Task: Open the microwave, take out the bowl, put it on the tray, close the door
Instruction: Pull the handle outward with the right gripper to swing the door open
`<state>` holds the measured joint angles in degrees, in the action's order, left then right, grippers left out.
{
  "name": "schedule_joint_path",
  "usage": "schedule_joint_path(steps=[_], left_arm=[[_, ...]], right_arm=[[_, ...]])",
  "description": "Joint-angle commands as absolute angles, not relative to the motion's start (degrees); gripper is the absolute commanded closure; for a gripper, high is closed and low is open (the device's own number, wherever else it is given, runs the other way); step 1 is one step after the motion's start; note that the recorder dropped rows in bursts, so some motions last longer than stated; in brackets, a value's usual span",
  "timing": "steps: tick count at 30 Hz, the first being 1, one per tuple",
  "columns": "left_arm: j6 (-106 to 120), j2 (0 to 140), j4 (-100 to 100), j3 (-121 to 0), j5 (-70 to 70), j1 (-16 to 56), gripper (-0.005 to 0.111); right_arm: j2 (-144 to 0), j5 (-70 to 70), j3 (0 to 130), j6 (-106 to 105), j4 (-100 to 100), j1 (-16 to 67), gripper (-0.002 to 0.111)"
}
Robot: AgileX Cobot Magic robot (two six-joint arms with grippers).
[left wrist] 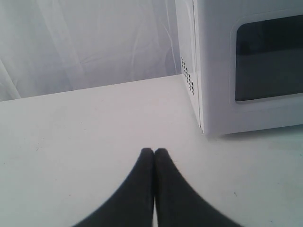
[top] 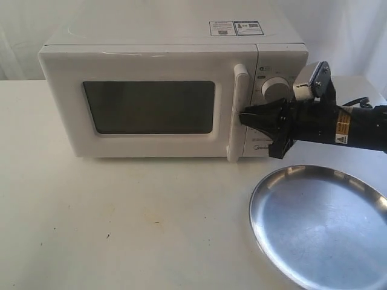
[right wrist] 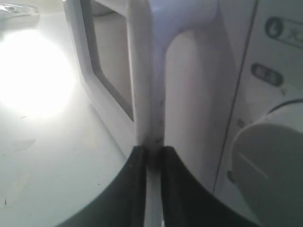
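The white microwave (top: 175, 54) stands at the back of the table, its door (top: 148, 109) with the dark window closed. My right gripper (top: 245, 118) is shut on the door's vertical bar handle (top: 237, 115); in the right wrist view the handle (right wrist: 150, 85) runs between the two black fingers (right wrist: 135, 189). The silver tray (top: 320, 223) lies at the front right, with nothing on it. The bowl is hidden. My left gripper (left wrist: 154, 152) is shut and holds nothing, hovering over bare table off the microwave's (left wrist: 246, 61) left corner; it does not show in the exterior view.
Two round dials (top: 275, 87) sit on the control panel right of the handle. The right arm (top: 344, 127) stretches in from the right above the tray. A white cloth backdrop (left wrist: 85, 42) hangs behind the table.
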<state>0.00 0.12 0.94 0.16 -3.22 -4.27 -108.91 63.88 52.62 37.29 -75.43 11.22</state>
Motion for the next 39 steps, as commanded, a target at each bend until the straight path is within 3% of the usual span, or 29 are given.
schedule_joint_path(steps=[1,8,18,29,32,37,39], left_arm=[[0.00,0.00,0.50,0.00,-3.43,-4.20,0.107],[0.00,0.00,0.50,0.00,-3.43,-4.20,0.107],[0.00,0.00,0.50,0.00,-3.43,-4.20,0.107],[0.00,0.00,0.50,0.00,-3.43,-4.20,0.107],[0.00,0.00,0.50,0.00,-3.43,-4.20,0.107],[0.00,0.00,0.50,0.00,-3.43,-4.20,0.107],[0.00,0.00,0.50,0.00,-3.43,-4.20,0.107]], right_arm=[[-109.30,69.96,54.75,36.86,-86.30,16.51,0.108],[-108.48,69.96,54.75,37.03,-85.22,21.59,0.108],[-92.88,69.96,44.48,38.87,-85.75,11.25,0.108],[-91.40,56.36,41.15,43.68,-76.27,10.76,0.108],[-91.40,48.83,40.79,43.98,-75.01,10.76,0.096],[-91.50,52.71,40.46,42.87,-73.15,10.86,0.058],[-91.50,53.86,40.46,42.87,-73.00,10.86,0.056]])
